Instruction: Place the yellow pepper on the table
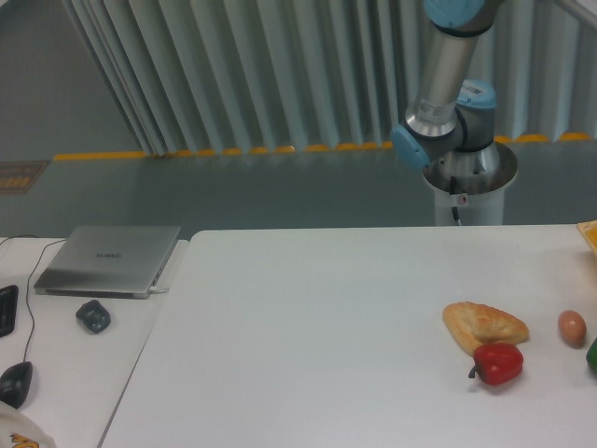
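- At the far left a narrower side desk [84, 373] carries a closed silver laptop [107, 259], a small dark object [92, 315] in front of it, and a black mouse [16, 383] near the lower edge, with a thin cable running up the left side.
- The white table [308, 345] fills the middle and right, matte and plain.
- Behind it, grey floor with a yellow line [187, 152] meets a wall of pale ribbed panels [242, 65].
- Right of centre, a bread roll [483, 324] lies touching a red pepper [497, 363] in front of it.
- The arm [446, 89] rises from its pedestal [469, 182] beyond the table's back edge and leaves the picture at the top, so the jaws are out of view and their state cannot be told.
- A brown egg [572, 327] sits near the right edge, with a sliver of something green [592, 355] below.
- A yellow sliver [589, 234] shows at the right edge; whether it is the yellow pepper cannot be told.
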`<state>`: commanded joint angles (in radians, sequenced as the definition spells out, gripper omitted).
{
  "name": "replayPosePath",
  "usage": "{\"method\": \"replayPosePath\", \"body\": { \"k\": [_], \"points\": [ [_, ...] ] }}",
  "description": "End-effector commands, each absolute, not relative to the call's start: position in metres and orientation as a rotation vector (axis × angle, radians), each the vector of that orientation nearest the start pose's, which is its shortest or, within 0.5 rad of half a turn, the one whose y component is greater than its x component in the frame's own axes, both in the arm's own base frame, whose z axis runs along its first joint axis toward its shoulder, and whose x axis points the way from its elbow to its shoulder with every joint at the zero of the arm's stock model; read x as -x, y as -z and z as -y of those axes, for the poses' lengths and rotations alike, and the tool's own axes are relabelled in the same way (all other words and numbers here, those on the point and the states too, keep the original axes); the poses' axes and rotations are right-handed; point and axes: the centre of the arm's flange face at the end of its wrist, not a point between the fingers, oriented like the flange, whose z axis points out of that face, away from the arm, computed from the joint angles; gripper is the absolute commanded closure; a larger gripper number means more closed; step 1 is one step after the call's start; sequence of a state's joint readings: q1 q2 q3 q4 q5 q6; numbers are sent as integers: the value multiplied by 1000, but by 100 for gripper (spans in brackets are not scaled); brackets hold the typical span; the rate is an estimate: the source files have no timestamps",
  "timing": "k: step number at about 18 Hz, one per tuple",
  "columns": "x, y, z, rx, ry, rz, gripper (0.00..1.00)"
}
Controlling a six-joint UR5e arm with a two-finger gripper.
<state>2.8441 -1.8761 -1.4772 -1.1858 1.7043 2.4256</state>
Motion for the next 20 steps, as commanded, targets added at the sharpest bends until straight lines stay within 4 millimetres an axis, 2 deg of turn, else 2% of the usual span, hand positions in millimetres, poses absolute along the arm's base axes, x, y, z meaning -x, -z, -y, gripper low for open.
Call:
{"method": "replayPosePath", "body": {
  "k": [3, 4, 7, 13, 20],
  "points": [
    [546, -414, -323, 2822, -262, -1688, 67],
    [538, -413, -336, 2836, -268, -1652, 67],
    [524, -412, -358, 2862, -279, -1588, 66],
    [501, -412, -391, 2910, -301, -1471, 66],
    [462, -407, -440, 2977, -319, -1260, 66]
  ]
}}
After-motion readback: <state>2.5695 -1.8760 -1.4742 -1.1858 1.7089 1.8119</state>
